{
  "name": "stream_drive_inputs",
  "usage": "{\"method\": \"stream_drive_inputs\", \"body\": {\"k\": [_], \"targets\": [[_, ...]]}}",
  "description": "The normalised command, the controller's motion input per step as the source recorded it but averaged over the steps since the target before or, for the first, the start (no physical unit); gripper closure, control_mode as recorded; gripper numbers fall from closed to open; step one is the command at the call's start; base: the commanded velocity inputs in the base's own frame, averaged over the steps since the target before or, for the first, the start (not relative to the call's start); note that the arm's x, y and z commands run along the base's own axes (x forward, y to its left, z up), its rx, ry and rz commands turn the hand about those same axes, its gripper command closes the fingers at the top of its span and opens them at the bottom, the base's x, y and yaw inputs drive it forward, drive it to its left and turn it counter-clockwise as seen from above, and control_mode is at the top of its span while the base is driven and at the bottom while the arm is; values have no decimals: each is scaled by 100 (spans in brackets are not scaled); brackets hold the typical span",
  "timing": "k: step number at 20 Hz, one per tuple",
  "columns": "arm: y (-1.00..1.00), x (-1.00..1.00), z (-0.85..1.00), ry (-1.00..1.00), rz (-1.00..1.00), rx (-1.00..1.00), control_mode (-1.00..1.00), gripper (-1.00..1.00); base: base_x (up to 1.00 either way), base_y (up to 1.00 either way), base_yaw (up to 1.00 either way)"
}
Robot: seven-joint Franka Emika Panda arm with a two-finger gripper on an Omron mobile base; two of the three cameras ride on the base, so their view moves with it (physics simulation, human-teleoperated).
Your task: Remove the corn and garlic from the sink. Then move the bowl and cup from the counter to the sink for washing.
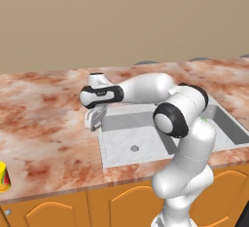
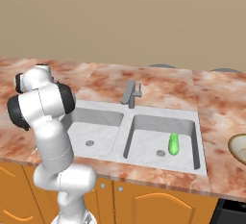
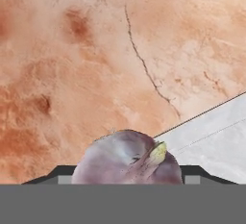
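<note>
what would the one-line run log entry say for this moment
gripper: shut on small greyish-pink garlic bulb | position: over marbled counter beside light grey sink | bright green corn: in right basin | yellow cup: on counter

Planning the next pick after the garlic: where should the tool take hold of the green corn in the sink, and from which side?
Probably from straight above, closing across the middle of the corn. It lies flat on the floor of the sink's right basin, beside the drain and apart from the walls, long axis running front to back, so its narrow width suits the jaws best.
</note>
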Motion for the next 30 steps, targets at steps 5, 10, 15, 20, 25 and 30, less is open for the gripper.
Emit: {"method": "stream_drive_inputs", "body": {"k": [5, 10, 15, 20, 25, 30], "targets": [[44, 10, 0, 0, -15, 0, -100, 100, 0, 0, 0], [44, 10, -1, 0, -14, 0, -100, 100, 0, 0, 0], [40, 10, -4, -3, -14, -4, -100, 100, 0, 0, 0], [31, 15, -13, -5, -18, -14, -100, 100, 0, 0, 0], [28, 19, -13, 0, -21, -10, -100, 100, 0, 0, 0], [18, 21, -11, 0, -16, -1, -100, 100, 0, 0, 0]]}}
